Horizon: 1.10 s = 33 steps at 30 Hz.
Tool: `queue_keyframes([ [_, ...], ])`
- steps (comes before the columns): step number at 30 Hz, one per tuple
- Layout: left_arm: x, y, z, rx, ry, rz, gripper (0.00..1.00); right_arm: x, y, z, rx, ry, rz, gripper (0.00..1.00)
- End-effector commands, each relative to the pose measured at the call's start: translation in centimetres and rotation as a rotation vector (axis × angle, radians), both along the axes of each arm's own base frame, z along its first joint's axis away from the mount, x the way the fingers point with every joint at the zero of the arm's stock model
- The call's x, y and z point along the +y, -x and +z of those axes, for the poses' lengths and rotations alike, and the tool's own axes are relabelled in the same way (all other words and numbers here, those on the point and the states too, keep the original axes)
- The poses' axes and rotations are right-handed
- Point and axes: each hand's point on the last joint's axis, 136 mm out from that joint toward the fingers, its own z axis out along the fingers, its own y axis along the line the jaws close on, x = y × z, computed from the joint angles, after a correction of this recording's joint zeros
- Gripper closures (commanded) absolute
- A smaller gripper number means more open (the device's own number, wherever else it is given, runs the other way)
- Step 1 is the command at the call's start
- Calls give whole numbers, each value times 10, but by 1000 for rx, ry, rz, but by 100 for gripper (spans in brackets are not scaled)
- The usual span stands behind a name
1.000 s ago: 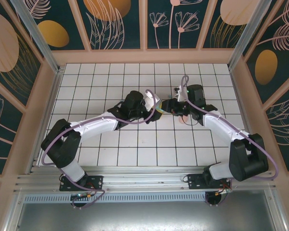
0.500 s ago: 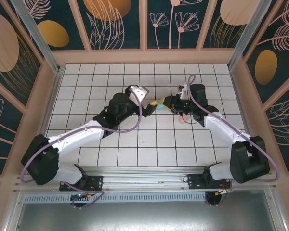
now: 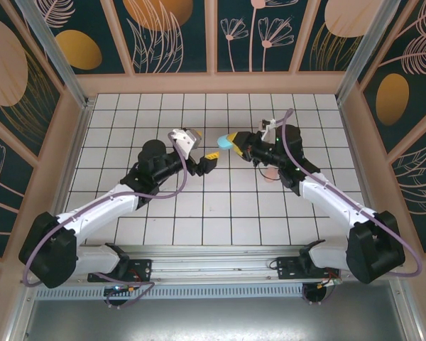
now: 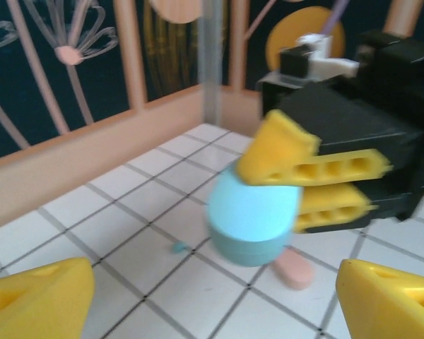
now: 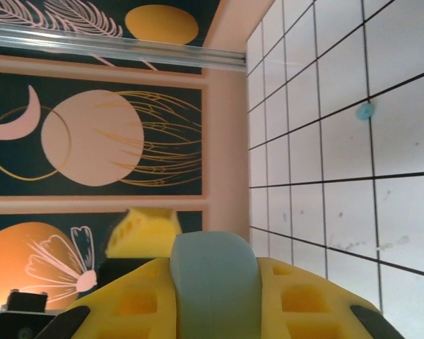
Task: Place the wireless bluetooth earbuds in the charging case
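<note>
A robot-lab test cell: a white tiled surface (image 3: 163,220) with black grid lines, boxed in by dark teal wall panels painted with pink and orange plants (image 3: 174,42), and two white-and-black robot arms (image 3: 110,202) bolted to an aluminium rail (image 3: 213,264).

The bench (image 3: 220,229) is laid with white square tiles and dark grout lines, inside a pale pink border. Walls (image 3: 177,35) of dark teal panels in pink frames stand on three sides, painted with orange discs, pink circles and thin flower and leaf outlines. Two aluminium posts (image 3: 50,51) slant up at the far corners. Along the near edge runs an aluminium rail (image 3: 213,264), then a slotted grey strip (image 3: 213,291) and a grey metal sheet (image 3: 213,320).
</note>
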Motion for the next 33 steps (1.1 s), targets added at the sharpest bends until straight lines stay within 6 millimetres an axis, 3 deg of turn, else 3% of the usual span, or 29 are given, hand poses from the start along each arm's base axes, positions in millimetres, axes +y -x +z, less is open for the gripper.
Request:
queue_keyframes([
  [1, -21, 16, 28, -28, 105, -165, 15, 6, 6, 43, -49, -102, 7, 94],
  [9, -34, 14, 34, -58, 129, -227, 22, 7, 15, 56, -36, -96, 37, 94],
  [18, -38, 17, 38, -66, 159, -272, 55, 2, 24, 64, -38, -106, 25, 94],
  [24, -31, 17, 44, -82, 189, -241, 35, 4, 28, 58, -25, -109, 33, 94],
  [28, -31, 15, 44, -77, 189, -234, 37, 7, 30, 60, -26, -119, 41, 94],
  [33, -30, 16, 45, -84, 208, -239, 46, 11, 32, 64, -36, -121, 47, 94],
])
